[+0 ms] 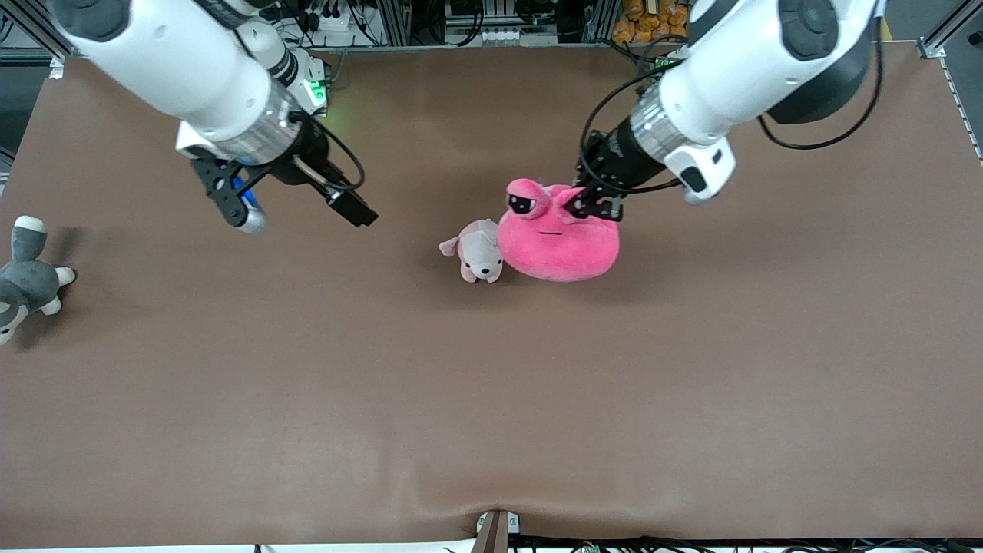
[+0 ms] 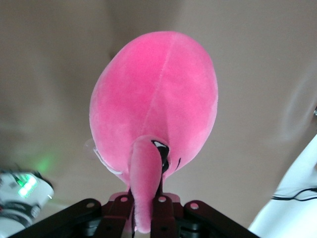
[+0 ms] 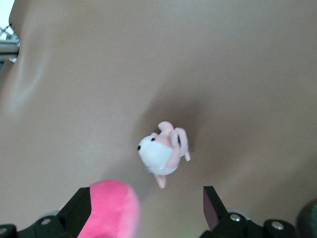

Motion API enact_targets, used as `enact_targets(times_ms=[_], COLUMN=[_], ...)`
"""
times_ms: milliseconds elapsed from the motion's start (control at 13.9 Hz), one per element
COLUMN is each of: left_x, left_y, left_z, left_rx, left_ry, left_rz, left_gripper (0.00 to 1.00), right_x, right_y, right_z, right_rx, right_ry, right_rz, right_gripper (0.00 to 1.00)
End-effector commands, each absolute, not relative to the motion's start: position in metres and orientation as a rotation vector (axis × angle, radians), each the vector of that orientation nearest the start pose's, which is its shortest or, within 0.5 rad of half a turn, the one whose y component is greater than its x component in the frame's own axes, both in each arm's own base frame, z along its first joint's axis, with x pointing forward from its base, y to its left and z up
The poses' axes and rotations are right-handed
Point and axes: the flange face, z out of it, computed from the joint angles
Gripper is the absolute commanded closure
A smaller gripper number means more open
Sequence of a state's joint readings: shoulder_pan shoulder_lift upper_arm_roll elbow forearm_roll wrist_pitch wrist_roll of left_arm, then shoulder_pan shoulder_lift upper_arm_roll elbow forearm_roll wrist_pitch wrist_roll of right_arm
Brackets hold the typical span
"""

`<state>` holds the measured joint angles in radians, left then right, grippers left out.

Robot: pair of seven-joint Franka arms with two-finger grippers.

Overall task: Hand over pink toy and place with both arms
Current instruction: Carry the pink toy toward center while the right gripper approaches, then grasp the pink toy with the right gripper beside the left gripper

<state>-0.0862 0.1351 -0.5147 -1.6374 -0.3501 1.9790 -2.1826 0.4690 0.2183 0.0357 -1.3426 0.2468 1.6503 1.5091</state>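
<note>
- The left end effector [image 1: 597, 204] is clamped shut on one of the bulging eye stalks of the pink toy [image 1: 558, 240]; the left wrist view shows that stalk pinched between the fingers [image 2: 163, 208], with the round body hanging below them.
- The pink toy seems lifted off, or only just touching, the brown tabletop [image 1: 491, 399] near its middle; which of the two is not clear.
- A small pale puppy plush [image 1: 478, 250] lies on the tabletop just beside the toy, toward the right arm's end.
- The right end effector [image 1: 296, 213] hovers with its jaws spread wide and empty, apart from the toy and over bare tabletop.
- A grey-and-white plush animal [image 1: 24, 276] lies at the right arm's edge of the tabletop.
- Progress, as I judge it: the pick-up is done; the handover to the right end effector and the placing are not yet done.
</note>
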Motion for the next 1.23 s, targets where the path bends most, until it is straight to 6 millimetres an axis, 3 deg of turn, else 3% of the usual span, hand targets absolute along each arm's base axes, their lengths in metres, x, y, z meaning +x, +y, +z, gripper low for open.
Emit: enact_targets(times_ms=[0,216,433,577,866,1155], left_x=[0.519,0.513,0.506,0.499,0.495,0.494], left_y=[-0.381,-0.396,-0.409,-0.417,-0.421,-0.420], left_z=[0.578,0.584,0.591,0.593,0.595,0.598], left_rx=[1.723,1.640,1.594,1.583,1.574,1.569], left_ry=[2.192,2.248,2.255,2.259,2.267,2.267], left_rz=[-0.551,-0.588,-0.610,-0.620,-0.626,-0.624], left_gripper=[1.00,1.00,1.00,1.00,1.00,1.00], right_x=[0.531,0.504,0.503,0.506,0.524,0.523], right_y=[0.368,0.413,0.416,0.416,0.425,0.431], right_z=[0.611,0.608,0.607,0.603,0.574,0.568], right_rx=[-2.392,-2.257,-2.140,-2.135,-2.105,-2.116], right_ry=[1.645,1.782,1.932,1.941,1.960,1.957], right_rz=[0.282,0.404,0.455,0.444,0.408,0.410], right_gripper=[0.00,0.00,0.00,0.00,0.00,0.00])
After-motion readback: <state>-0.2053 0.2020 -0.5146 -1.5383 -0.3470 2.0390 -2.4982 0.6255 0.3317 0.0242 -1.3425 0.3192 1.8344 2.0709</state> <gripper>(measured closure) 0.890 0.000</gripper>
